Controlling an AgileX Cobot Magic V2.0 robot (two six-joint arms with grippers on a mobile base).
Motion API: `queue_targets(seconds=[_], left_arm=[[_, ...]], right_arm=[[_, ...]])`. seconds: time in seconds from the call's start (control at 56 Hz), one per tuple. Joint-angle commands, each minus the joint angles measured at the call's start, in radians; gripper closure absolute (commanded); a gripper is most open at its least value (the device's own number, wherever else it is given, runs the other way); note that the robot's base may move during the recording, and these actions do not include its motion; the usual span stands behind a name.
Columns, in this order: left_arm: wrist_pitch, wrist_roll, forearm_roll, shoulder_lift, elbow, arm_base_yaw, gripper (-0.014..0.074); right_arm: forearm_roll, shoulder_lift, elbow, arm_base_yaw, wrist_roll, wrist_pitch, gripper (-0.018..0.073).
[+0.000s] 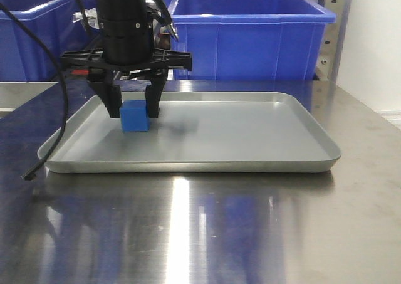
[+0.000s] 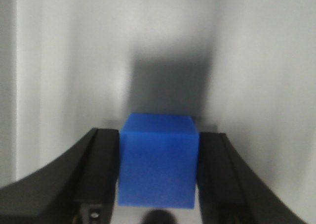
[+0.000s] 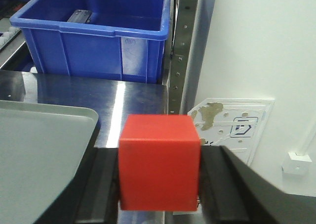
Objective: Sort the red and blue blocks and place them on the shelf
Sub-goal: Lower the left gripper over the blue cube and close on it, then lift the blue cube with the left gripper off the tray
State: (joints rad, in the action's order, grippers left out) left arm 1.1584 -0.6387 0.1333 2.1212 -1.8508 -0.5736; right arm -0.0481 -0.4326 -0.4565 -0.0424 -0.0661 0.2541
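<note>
blue block (image 1: 135,116): matte cube, on grey tray (image 1: 250,163), in left tool (image 1: 133,113) | red block (image 3: 159,162): matte cube, in right tool (image 3: 159,187)

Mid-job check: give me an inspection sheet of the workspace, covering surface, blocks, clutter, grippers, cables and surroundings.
Surface: steel table, reflective, carrying a grey tray.
Job's things: blue block low in the tray's left part; red block held to the right of the tray's corner; shelf behind, with no block seen on it.
Clutter: nothing seen.
Grippers: left gripper shut on the blue block; right gripper shut on the red block.
Cables: black cable hangs down left of the tray.
Surroundings: blue crates behind the table; white wall to the right.
</note>
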Motion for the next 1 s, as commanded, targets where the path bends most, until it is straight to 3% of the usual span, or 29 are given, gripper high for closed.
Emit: queue_targets(seconds=[0.0,0.321,0.482,0.643,0.714,0.982], left_arm=[[-0.011,-0.007,0.001,-0.059,-0.029,-0.005,0.0325],[-0.013,0.002,0.001,-0.094,-0.029,-0.008,0.0335],[-0.039,0.149,-0.015,-0.164,-0.029,-0.006,0.0340],[-0.102,0.387,-0.181,-0.245,0.024,0.035,0.0340],[-0.142,0.458,-0.212,-0.289,0.070,0.057,0.0341],[-0.442,0.524,-0.212,-0.535,0.395,0.140,0.0341]], right_arm=[[-0.001,-0.003,-0.030,0.004,-0.008,-0.087,0.0176],[-0.001,-0.003,-0.030,0.004,-0.008,-0.087,0.0176],[-0.001,-0.003,-0.030,0.004,-0.008,-0.087,0.0176],[-0.001,-0.003,-0.030,0.004,-0.008,-0.087,0.0176],[-0.001,-0.003,-0.030,0.004,-0.008,-0.087,0.0176],[-0.001,-0.003,-0.030,0.004,-0.008,-0.087,0.0176]])
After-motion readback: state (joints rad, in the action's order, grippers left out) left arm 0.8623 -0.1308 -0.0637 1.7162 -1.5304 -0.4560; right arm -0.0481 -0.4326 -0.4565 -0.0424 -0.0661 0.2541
